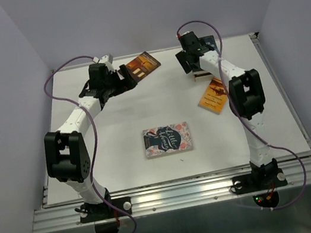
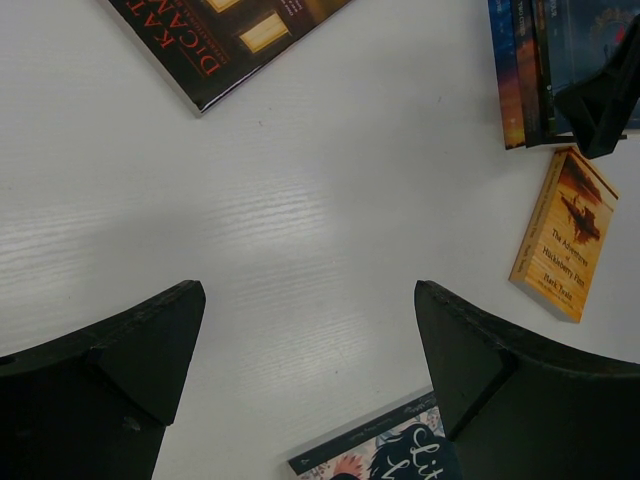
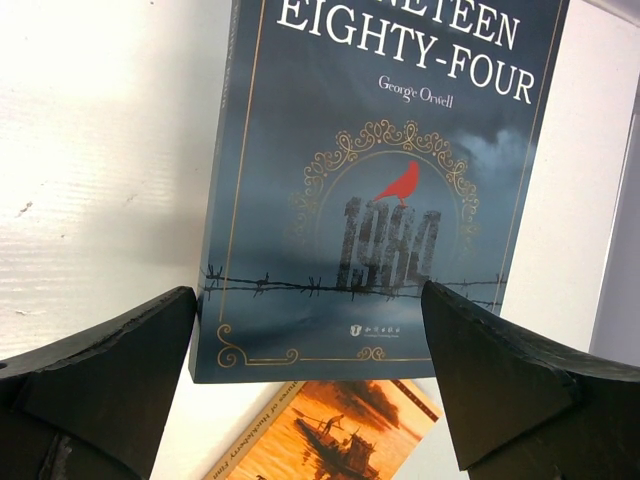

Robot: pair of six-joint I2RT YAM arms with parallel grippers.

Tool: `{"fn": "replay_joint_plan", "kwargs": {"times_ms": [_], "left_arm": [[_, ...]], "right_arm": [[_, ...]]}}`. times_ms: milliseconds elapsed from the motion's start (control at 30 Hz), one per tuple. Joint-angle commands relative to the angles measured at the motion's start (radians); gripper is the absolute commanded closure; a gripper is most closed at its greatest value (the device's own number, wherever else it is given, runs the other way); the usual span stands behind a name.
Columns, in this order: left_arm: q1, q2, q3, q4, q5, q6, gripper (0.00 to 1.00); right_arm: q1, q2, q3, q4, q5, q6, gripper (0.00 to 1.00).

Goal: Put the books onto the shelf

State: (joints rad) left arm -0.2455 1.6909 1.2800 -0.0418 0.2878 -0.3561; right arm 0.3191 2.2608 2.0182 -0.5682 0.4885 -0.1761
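Note:
A dark book with lit windows on its cover [image 1: 143, 64] [image 2: 230, 35] lies flat at the back of the table. My left gripper [image 1: 126, 76] [image 2: 310, 330] hovers open just left of it, holding nothing. A navy flowered book [image 1: 167, 139] [image 2: 385, 455] lies flat mid-table. An orange book [image 1: 213, 95] [image 2: 565, 235] [image 3: 330, 430] lies at the right. Several books lie in a stack [image 2: 540, 70] at the back right, topped by a blue "Nineteen Eighty-Four" book [image 3: 380, 190]. My right gripper [image 1: 189, 65] [image 3: 308, 300] faces that cover, open, jaws apart from it. My right arm partly hides the stack.
The white table [image 1: 115, 129] ends at a metal rail [image 1: 181, 193] along the near edge, where both arm bases are bolted. Pale walls close in the left, back and right sides. Purple cables loop off both arms.

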Motion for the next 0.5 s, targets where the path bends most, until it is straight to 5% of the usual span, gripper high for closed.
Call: {"fn": "replay_joint_plan", "kwargs": {"times_ms": [0, 467], "left_arm": [[0.003, -0.007, 0.019, 0.034, 0.011, 0.022, 0.01], [0.009, 0.004, 0.047, 0.017, 0.001, 0.034, 0.01]], "right_arm": [[-0.020, -0.072, -0.006, 0.028, 0.044, -0.002, 0.00], [-0.020, -0.083, -0.029, 0.034, 0.032, -0.010, 0.00]]}}
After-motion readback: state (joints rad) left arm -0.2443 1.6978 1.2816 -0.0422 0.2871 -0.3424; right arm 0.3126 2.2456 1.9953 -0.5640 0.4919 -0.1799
